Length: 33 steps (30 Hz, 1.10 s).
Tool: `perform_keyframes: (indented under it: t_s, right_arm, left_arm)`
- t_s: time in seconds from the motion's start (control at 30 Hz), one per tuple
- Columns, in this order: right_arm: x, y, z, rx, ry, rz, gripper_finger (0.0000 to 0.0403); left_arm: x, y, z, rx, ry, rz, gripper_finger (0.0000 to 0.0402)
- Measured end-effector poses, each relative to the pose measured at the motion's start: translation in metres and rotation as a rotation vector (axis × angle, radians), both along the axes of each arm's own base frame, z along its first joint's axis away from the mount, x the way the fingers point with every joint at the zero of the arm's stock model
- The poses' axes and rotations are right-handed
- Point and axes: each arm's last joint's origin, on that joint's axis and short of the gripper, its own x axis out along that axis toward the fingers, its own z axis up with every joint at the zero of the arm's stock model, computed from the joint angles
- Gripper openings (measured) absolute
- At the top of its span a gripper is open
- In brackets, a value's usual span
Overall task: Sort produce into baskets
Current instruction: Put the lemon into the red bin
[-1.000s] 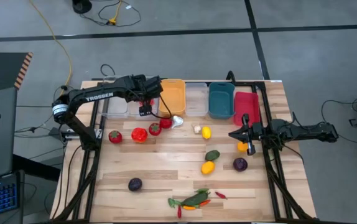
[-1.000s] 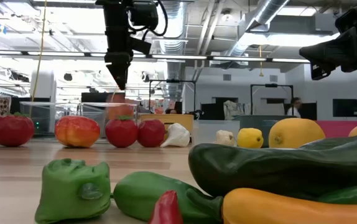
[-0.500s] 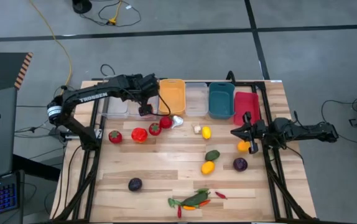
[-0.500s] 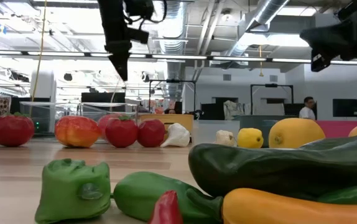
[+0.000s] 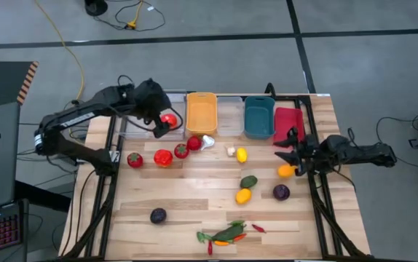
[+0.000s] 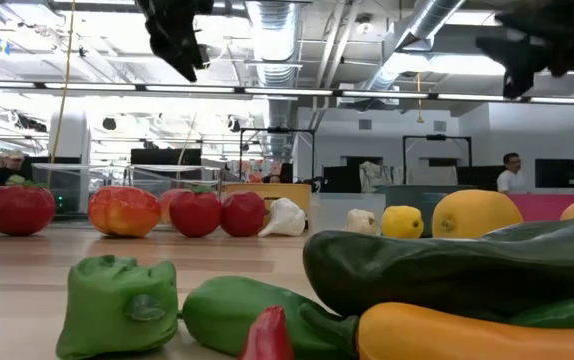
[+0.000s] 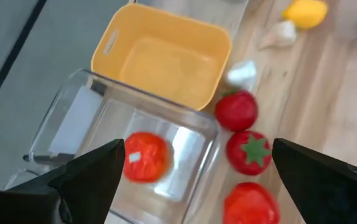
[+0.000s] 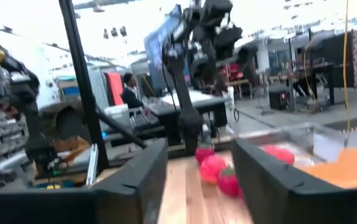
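Wooden bench stands on a grey floor, baskets lined along its far edge. Left gripper hangs raised over the clear basket just left of the orange-yellow one, fingers spread wide and holding nothing. Right gripper reaches in level from the bench's right side near the red basket; fingers parted, nothing between them. One red tomato lies in the clear basket. Orange-yellow basket shows nothing inside; teal basket likewise. On the bench: four red pieces in a row, two dark purple balls, three yellow-orange citrus, two white garlic, one green piece, and a cluster of green pieces and chilies at the near edge
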Motion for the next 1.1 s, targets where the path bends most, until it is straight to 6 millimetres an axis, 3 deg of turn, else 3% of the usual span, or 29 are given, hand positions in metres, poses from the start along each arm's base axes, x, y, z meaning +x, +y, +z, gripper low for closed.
perform_keyframes:
  t_s: [0.13, 0.33, 0.63, 0.9, 1.1]
  right_arm:
    - [-0.01, -0.001, 0.028, -0.064, -0.023, -0.022, 0.0253]
    - [-0.017, -0.002, 0.063, -0.076, 0.123, -0.057, 0.0258]
    - [0.002, -0.001, 0.106, -0.102, 0.493, -0.041, 0.0258]
    - [0.032, 0.005, 0.116, -0.097, 0.89, -0.012, 0.0258]
    - [0.053, 0.014, 0.103, -0.132, 1.234, 0.027, 0.0258]
  left_arm:
    - [0.0, -0.014, -0.004, 0.015, -0.091, -0.038, 0.0394]
    - [0.002, -0.035, -0.035, 0.03, -0.241, -0.101, 0.0394]
    - [0.003, -0.047, -0.074, 0.015, -0.379, -0.106, 0.0394]
    - [0.006, -0.049, -0.078, 0.01, -0.366, -0.119, 0.0394]
    - [0.006, -0.049, -0.079, 0.009, -0.363, -0.119, 0.0394]
